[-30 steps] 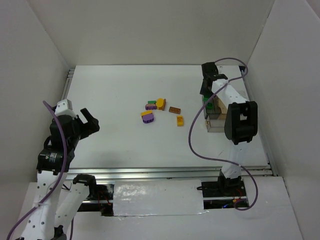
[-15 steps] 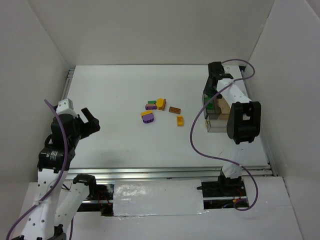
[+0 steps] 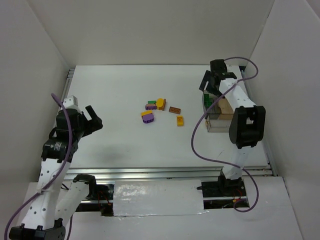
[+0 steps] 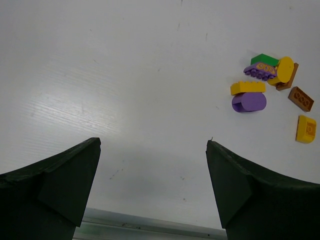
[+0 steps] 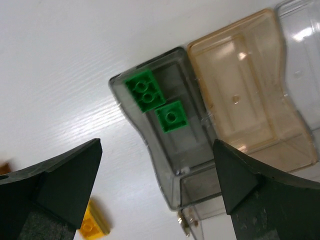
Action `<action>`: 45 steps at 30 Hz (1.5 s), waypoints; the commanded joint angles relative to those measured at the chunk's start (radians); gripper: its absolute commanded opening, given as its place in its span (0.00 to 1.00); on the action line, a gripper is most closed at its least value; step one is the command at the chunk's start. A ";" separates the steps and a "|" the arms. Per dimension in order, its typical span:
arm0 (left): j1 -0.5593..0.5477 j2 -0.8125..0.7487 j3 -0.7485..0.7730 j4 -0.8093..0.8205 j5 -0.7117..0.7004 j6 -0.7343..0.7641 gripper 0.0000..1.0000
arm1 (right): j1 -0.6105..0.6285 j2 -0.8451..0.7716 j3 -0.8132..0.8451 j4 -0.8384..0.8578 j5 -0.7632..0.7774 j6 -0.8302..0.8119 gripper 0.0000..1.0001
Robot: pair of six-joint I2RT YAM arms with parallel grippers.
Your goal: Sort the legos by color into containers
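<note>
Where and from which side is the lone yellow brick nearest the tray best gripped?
Probably from above, fingers across the yellow brick, on its two straight side walls. It lies flat, stud up, apart from the other bricks, so both are free. One end looks curved, so not end to end. The open right gripper, over the tray, is nearer.

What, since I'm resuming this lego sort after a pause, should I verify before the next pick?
1. Right gripper open and empty: ok.
2. Left gripper open and empty: ok.
3. Smoky grey compartment holds one colour only: ok, two green bricks.
4. Tan compartment free: ok, nothing in it.
5. Clear compartment contents: cannot tell, mostly out of view.
6. Loose green brick clear of neighbours: not ok, it lies against the purple brick.
</note>
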 commanded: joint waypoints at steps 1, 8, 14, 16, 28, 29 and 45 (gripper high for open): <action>-0.004 0.060 0.046 0.066 0.097 -0.035 1.00 | 0.049 -0.179 -0.078 0.050 -0.208 0.031 0.99; -0.185 0.396 0.226 0.114 0.022 -0.090 1.00 | 0.170 -0.722 -0.504 0.282 -0.529 0.104 1.00; -0.295 0.810 0.450 0.160 0.007 0.005 1.00 | 0.216 -0.911 -0.575 0.223 -0.580 0.114 1.00; -0.302 0.981 0.558 0.160 -0.014 0.018 0.99 | 0.218 -0.957 -0.595 0.216 -0.596 0.112 1.00; -0.380 1.487 1.042 0.012 -0.062 0.113 0.94 | 0.227 -1.126 -0.690 0.163 -0.658 0.072 1.00; -0.386 1.480 1.022 0.050 -0.053 0.142 0.96 | 0.227 -1.128 -0.703 0.167 -0.671 0.072 1.00; -0.386 1.559 1.027 0.193 0.063 0.373 0.99 | 0.232 -1.140 -0.756 0.207 -0.761 0.051 1.00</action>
